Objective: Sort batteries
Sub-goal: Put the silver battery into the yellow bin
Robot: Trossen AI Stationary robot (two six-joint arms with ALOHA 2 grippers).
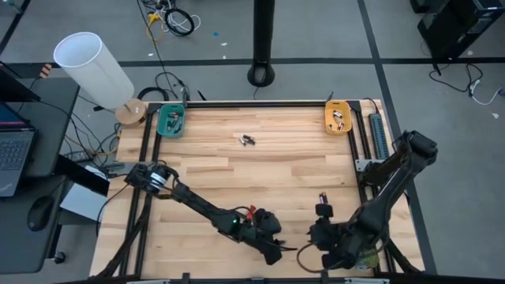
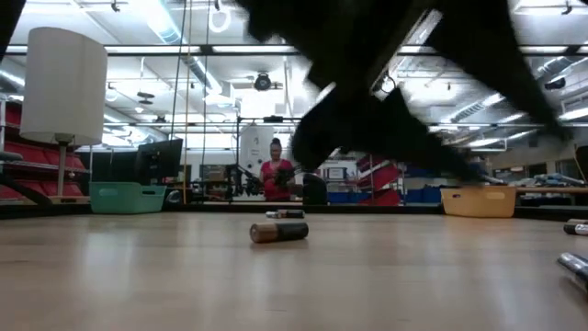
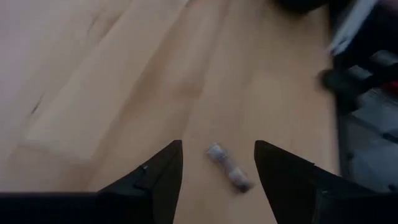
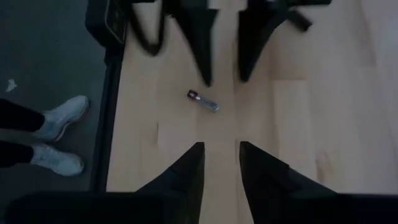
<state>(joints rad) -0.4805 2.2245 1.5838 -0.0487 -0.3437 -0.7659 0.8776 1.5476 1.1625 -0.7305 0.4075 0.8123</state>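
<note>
One small silvery and dark battery (image 3: 227, 168) lies flat on the wood near the table's near edge. My left gripper (image 3: 217, 144) is open above it, a finger on either side, touching nothing. My right gripper (image 4: 221, 144) is open too and faces the same battery (image 4: 203, 100) from the right, with the left gripper's fingertips (image 4: 207, 76) just beyond it. A pair of batteries (image 1: 247, 140) lies mid-table toward the far edge, and another battery (image 1: 322, 197) lies by the right arm. More batteries sit in the teal tray (image 1: 172, 121) and the orange tray (image 1: 338, 118).
The two grippers (image 1: 272, 246) (image 1: 318, 235) are close together at the near edge. The low view shows batteries (image 2: 278, 232) (image 2: 575, 263) on the table and a person (image 2: 276, 176) far behind it. A person's shoes (image 4: 57, 118) stand on the floor beside the table. A lamp (image 1: 93, 67) stands past the far left corner.
</note>
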